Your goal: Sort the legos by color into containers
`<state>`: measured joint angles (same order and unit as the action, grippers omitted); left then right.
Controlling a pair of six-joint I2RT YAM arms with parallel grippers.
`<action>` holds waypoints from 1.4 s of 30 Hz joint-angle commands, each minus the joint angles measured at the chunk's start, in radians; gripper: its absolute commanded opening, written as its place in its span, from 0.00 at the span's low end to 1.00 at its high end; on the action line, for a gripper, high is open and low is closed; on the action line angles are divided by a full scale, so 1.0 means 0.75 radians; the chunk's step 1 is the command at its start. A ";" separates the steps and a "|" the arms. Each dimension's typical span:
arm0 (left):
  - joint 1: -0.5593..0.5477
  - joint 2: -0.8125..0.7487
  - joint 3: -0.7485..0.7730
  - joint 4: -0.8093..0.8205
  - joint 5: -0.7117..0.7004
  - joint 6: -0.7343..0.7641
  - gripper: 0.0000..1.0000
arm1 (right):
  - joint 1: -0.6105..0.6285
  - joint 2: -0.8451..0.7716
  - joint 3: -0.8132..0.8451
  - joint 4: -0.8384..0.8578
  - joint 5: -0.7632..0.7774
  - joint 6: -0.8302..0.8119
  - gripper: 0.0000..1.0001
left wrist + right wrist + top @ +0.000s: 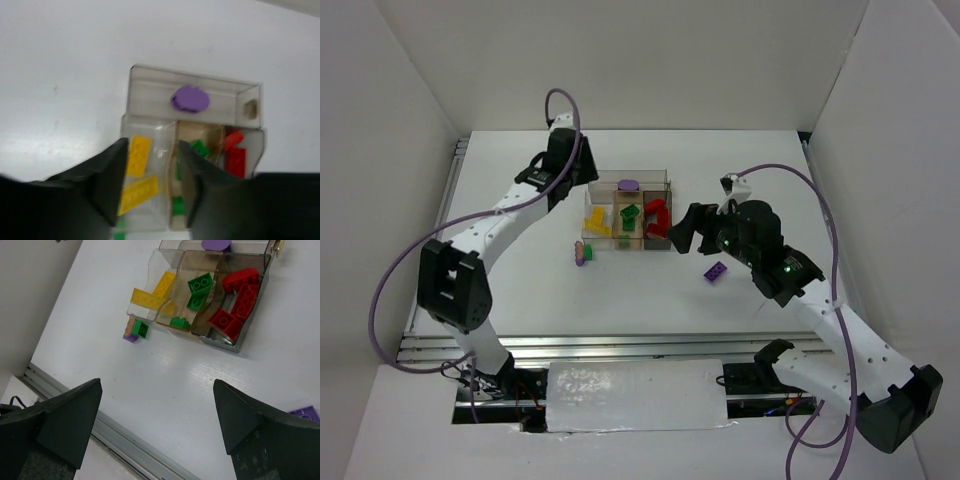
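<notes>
The containers (668,178) stand mid-table. The wide clear compartment holds a purple oval piece (628,185); three narrow bins hold yellow bricks (595,222), green bricks (628,218) and red bricks (658,215). A stacked purple, green and tan piece (583,252) lies on the table left of the bins. A purple brick (716,271) lies to their right front. My left gripper (151,175) is open and empty high by the back left corner of the containers. My right gripper (682,232) is open wide and empty beside the red bin, above bare table (157,410).
White walls enclose the table on three sides. A metal rail (120,440) runs along the near table edge. In the right wrist view the purple brick (305,413) sits by the right finger, and the stacked piece (135,330) lies near the clear bin's corner.
</notes>
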<state>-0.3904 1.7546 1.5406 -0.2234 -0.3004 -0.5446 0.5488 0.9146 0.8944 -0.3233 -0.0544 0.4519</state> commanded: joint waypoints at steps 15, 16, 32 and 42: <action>0.005 -0.215 -0.526 -0.019 0.159 -0.057 0.67 | -0.001 -0.009 -0.063 0.049 -0.108 0.005 1.00; 0.005 -0.202 -0.526 -0.009 0.167 -0.055 0.65 | -0.001 -0.011 -0.066 0.047 -0.103 0.003 1.00; 0.007 -0.153 -0.559 0.300 0.362 -0.033 0.47 | 0.001 -0.011 -0.072 0.042 -0.083 0.001 1.00; 0.042 0.062 -0.260 0.185 0.270 -0.004 0.74 | -0.001 -0.007 -0.063 0.014 -0.073 -0.013 1.00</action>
<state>-0.3668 1.7985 1.2953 -0.0612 -0.0525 -0.5629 0.5491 0.9195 0.8497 -0.3233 -0.1173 0.4522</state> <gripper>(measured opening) 0.658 0.996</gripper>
